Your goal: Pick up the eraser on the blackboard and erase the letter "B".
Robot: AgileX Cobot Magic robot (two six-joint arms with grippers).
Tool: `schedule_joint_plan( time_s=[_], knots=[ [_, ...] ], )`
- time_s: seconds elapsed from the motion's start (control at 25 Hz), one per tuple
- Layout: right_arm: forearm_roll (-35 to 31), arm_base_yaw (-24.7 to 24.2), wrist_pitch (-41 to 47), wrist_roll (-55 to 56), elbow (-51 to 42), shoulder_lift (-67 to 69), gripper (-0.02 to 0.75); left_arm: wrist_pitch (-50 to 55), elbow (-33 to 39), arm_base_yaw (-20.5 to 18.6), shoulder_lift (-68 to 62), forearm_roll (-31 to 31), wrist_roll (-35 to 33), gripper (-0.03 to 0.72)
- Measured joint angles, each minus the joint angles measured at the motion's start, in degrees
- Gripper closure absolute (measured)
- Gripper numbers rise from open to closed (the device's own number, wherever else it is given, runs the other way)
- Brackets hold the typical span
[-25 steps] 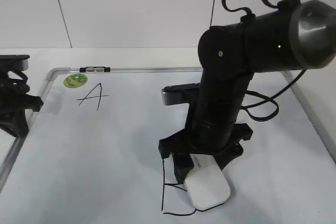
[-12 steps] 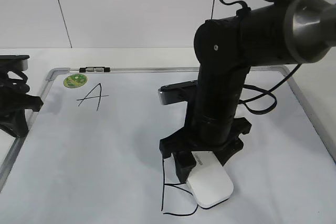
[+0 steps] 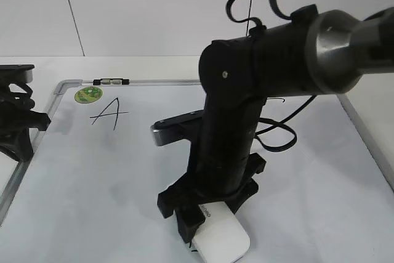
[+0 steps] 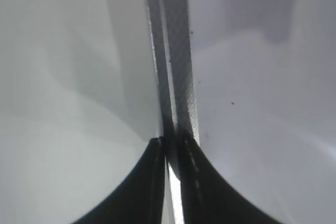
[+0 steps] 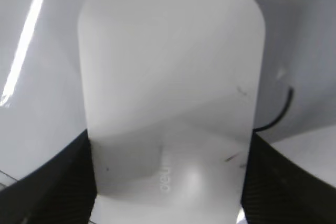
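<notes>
Since the earlier frames, the right arm (image 3: pixel 240 121) has been swung leftward and toward the near edge of the whiteboard (image 3: pixel 92 183), and the eraser (image 3: pixel 220 240) has been carried with it over the spot where the strokes of the letter "B" were drawn; those strokes are now almost wholly hidden or gone in the exterior view. Only a short curved black stroke (image 5: pixel 278 114), presumably a remnant of the letter, is seen beside the eraser's right edge in the right wrist view. The eraser (image 5: pixel 170 93) is clamped by the right gripper (image 5: pixel 168 182), its black fingers (image 5: pixel 47 187) being pressed against the two long sides, and its flat face is laid against the white board surface near the lower edge of the exterior view. Small grey lettering is seen on its top. The left gripper (image 4: pixel 170 153) is held off the board's left side, above the grey frame rail (image 4: pixel 176 66), with its two dark fingers (image 4: pixel 139 192) brought almost together and nothing between them. Farther up the board, the black "A" (image 3: pixel 109 113), the round green sticker (image 3: pixel 88 95) and the small clip (image 3: pixel 111 81) on the top frame are left well apart from the eraser.
</notes>
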State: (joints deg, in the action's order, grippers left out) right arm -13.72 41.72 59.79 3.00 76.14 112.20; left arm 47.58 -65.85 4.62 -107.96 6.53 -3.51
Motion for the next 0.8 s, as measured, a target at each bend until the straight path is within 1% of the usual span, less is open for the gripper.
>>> schedule_joint_plan(
  time_s=[0.2, 0.28, 0.52, 0.68, 0.8],
  knots=[
    [2.7, 5.6, -0.3, -0.2, 0.1, 0.1, 0.163, 0.0, 0.0, 0.0, 0.0, 0.4, 0.0, 0.639],
    [4.2, 6.7, -0.3, -0.2, 0.2, 0.3, 0.163, -0.1, 0.0, 0.0, 0.0, 0.4, 0.0, 0.639],
    [9.4, 7.4, 1.4, 5.4, 1.2, 1.0, 0.164, -0.1, 0.0, 0.0, 0.0, 0.5, 0.0, 0.639],
    [16.2, 7.5, 2.5, 9.9, 1.4, 1.1, 0.164, -0.2, 0.0, 0.0, 0.0, 0.6, 0.0, 0.639],
    [17.8, 7.2, 2.3, 10.6, 1.4, 1.1, 0.164, -0.2, 0.0, 0.0, 0.0, 0.6, 0.0, 0.639]
  ],
)
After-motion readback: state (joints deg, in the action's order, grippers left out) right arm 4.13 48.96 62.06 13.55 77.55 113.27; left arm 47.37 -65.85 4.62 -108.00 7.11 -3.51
